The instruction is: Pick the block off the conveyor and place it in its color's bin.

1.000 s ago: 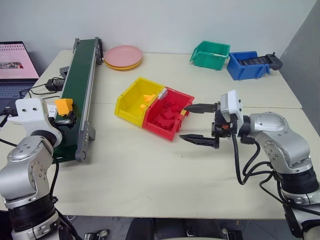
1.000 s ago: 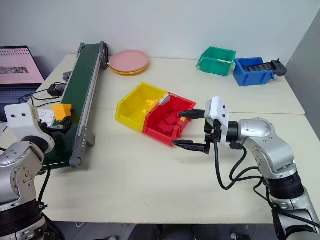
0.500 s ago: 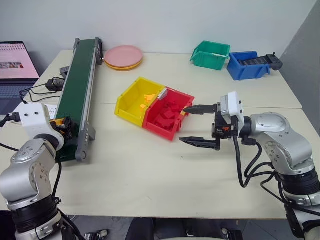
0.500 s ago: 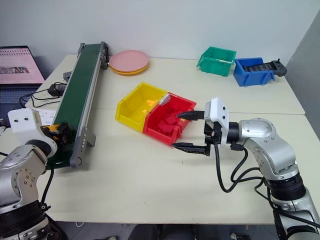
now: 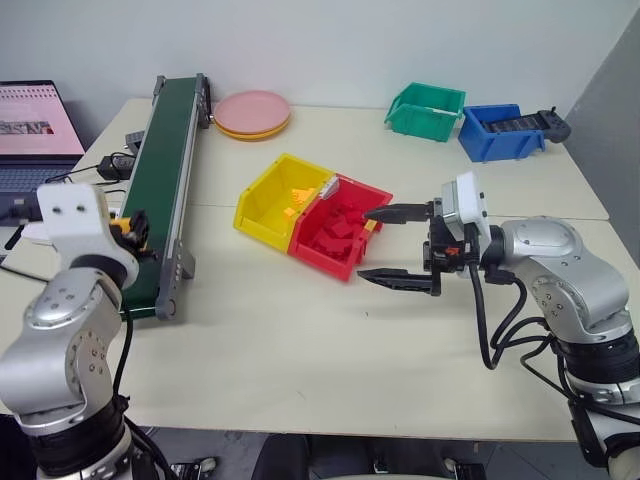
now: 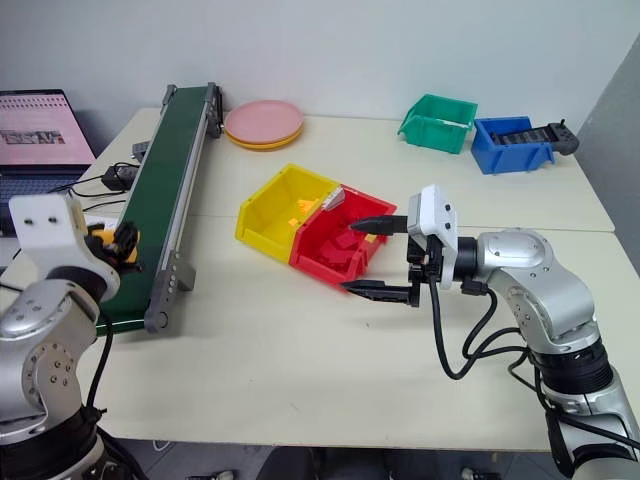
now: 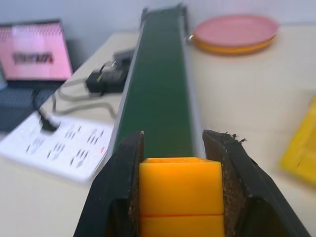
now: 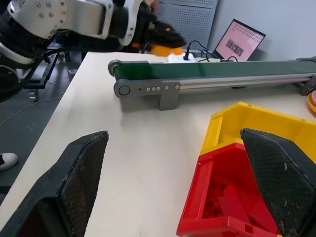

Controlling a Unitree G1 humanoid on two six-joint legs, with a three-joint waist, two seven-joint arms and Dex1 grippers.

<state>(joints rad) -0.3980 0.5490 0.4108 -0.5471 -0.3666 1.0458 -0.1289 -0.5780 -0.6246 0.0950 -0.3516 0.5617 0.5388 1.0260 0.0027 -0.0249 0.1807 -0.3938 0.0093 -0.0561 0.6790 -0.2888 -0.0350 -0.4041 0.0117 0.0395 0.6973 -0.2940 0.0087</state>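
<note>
The yellow-orange block (image 7: 180, 195) is pinched between the two black fingers (image 7: 123, 187) of my left gripper (image 5: 131, 229), which is shut on it. It hangs just above the near end of the dark green conveyor (image 5: 160, 160), at the belt's left edge. The right wrist view also catches the held block (image 8: 165, 49) above the belt's end. The yellow bin (image 5: 262, 218), joined to a red bin (image 5: 322, 264) full of red bricks, sits at mid-table with small yellow pieces inside. My right gripper (image 5: 365, 245) is open beside the red bin's near corner, with nothing between its fingers (image 8: 74, 182).
Pink plates (image 5: 250, 110) lie by the conveyor's far end. A green bin (image 5: 425, 108) and a blue bin (image 5: 500, 130) stand at the back right. A laptop (image 5: 35, 130), a power adapter with cables (image 5: 115, 165) and a white power strip lie left of the belt.
My left gripper closed on the block, then lifted it off the belt and moved it slightly right. The right arm has stayed still.
</note>
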